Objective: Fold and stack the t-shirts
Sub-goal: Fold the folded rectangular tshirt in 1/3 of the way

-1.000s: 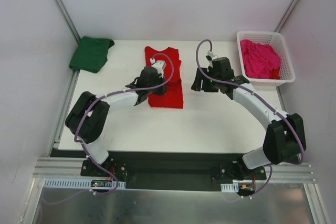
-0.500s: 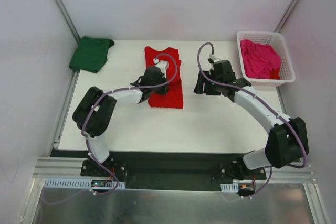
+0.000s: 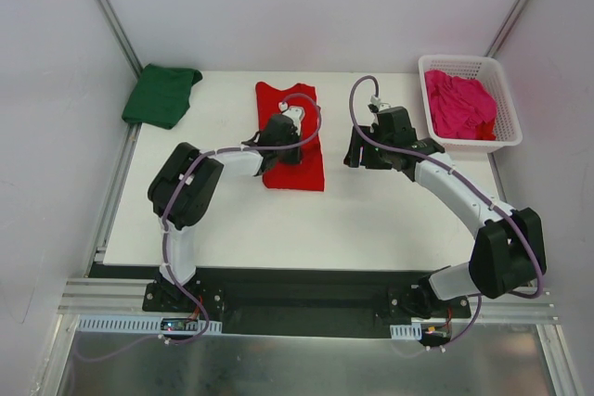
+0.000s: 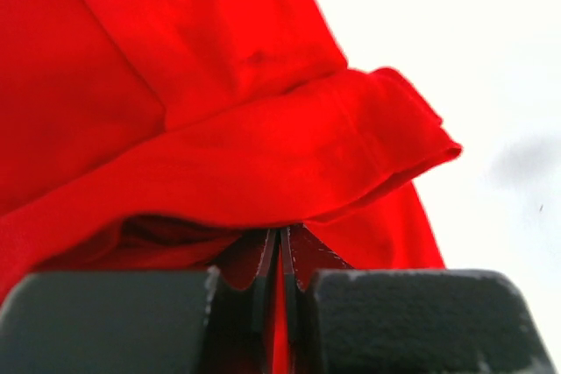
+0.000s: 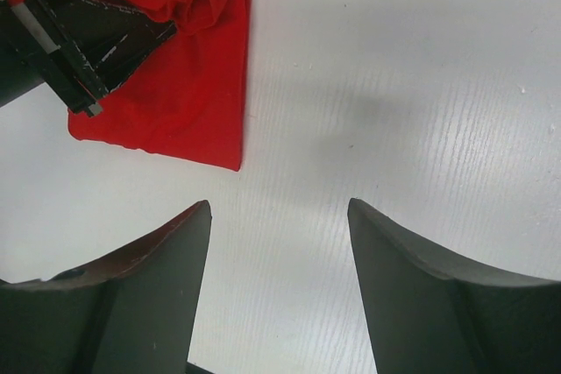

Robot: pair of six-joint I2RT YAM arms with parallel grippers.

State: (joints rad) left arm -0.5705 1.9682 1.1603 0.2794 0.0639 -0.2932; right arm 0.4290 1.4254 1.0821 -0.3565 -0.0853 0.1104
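Observation:
The red t-shirt lies folded in a long strip in the middle of the table. My left gripper sits over it and is shut on a raised fold of the red cloth. My right gripper is open and empty over bare table just right of the red shirt, whose corner shows in the right wrist view. The dark green t-shirt lies folded at the back left. The magenta pink t-shirt is bunched in the basket.
The white lattice basket stands at the back right corner. Grey walls and metal frame posts close in the table at the back and sides.
My left gripper has slid to the right over the red shirt and a little toward the back, its arm stretching out. My right gripper has barely moved.

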